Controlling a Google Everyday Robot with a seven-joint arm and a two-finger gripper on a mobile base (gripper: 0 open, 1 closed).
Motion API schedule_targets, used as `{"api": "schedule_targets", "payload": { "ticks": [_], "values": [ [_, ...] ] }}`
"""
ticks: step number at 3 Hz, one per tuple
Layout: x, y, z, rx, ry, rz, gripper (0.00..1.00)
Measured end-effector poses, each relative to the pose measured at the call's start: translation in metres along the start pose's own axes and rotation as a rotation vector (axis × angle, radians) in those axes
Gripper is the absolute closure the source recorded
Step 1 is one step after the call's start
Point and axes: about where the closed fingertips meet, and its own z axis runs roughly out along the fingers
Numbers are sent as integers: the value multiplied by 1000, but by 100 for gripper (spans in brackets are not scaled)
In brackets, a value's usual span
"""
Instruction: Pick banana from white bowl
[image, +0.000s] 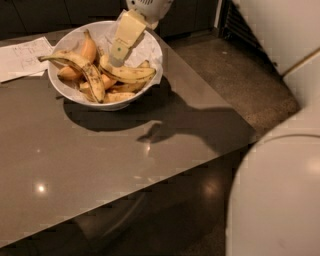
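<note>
The white bowl (62, 92) stands at the far left of the dark table and holds several bananas. The banana (131, 74), curved, yellow with brown patches, lies across the bowl's right side. A longer black-streaked banana (85, 67) lies over the left side, and a smooth orange-yellow banana (88, 49) sits behind it. My gripper (116, 54), cream-coloured, reaches down from the top edge into the bowl. Its tip is just above the left end of the banana.
A printed paper sheet (20, 57) lies on the table left of the bowl. A white crumpled paper (146, 47) lines the bowl's far right side. The table's edge (200, 162) runs diagonally to the right, with floor beyond. A white part of the robot's body (280, 195) fills the lower right.
</note>
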Motion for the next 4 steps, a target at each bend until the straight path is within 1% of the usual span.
{"api": "schedule_targets", "payload": {
  "ticks": [1,2,3,4],
  "values": [
    [-12,1,26,-7,61,-23,0],
    [-22,-4,46,-12,98,-19,3],
    [-26,-8,67,-13,134,-15,3],
    [-22,-16,87,-12,169,11,7]
  ]
}}
